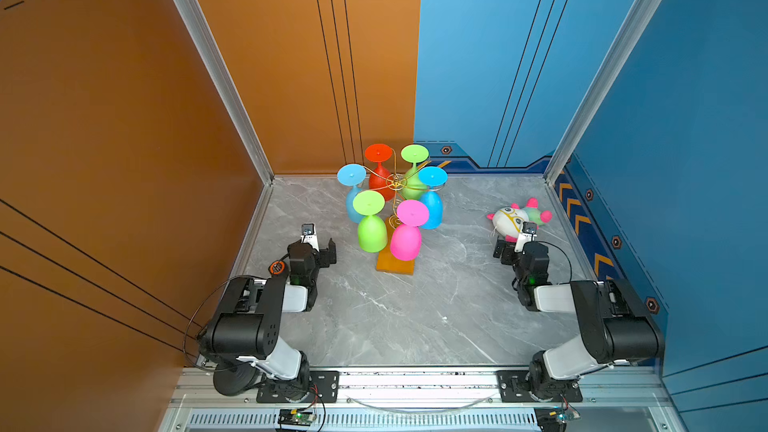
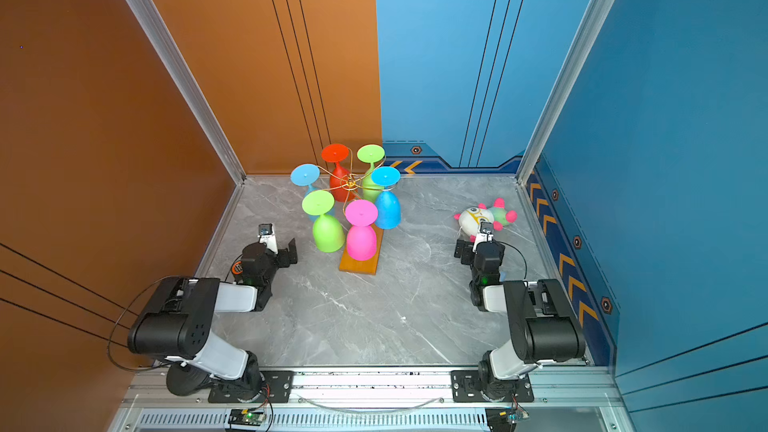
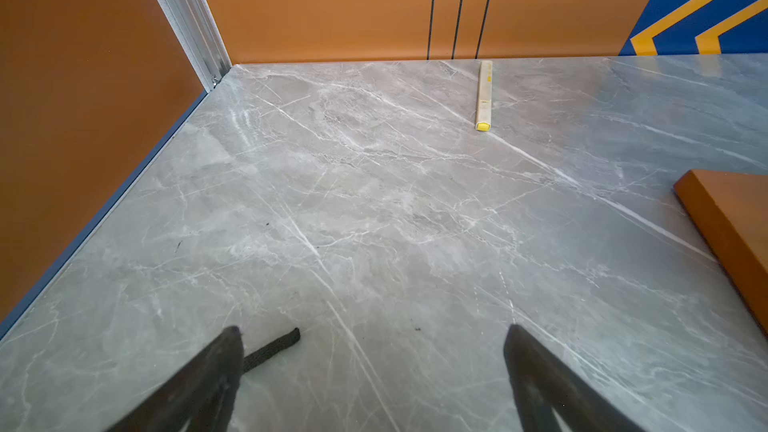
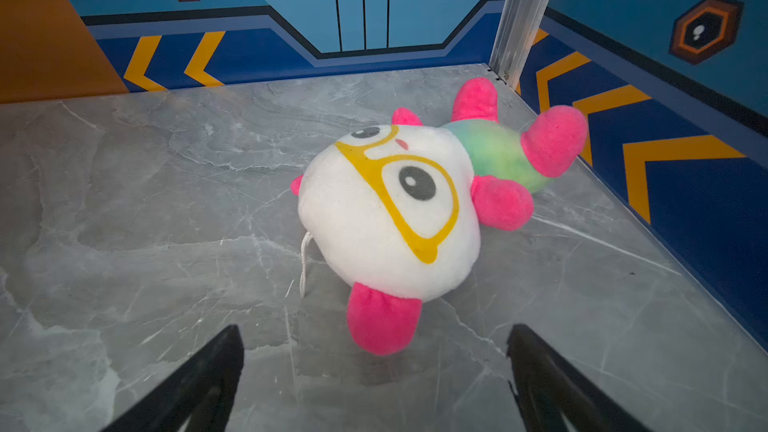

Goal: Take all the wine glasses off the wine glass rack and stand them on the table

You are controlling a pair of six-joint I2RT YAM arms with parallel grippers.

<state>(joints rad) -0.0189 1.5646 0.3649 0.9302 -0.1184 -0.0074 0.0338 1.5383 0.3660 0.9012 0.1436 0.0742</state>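
Observation:
The wine glass rack is a gold wire stand on an orange-brown wooden base, at the back middle of the table. Several coloured wine glasses hang from it upside down. The pink wine glass and a green one hang nearest the front. My left gripper stands open and empty, low over the table left of the green glass. My right gripper is open and empty, far right of the rack.
A white, pink and green plush toy lies just ahead of the right gripper, near the right wall. A beige stick with a yellow end lies by the back wall. Walls close in the grey marble table on three sides.

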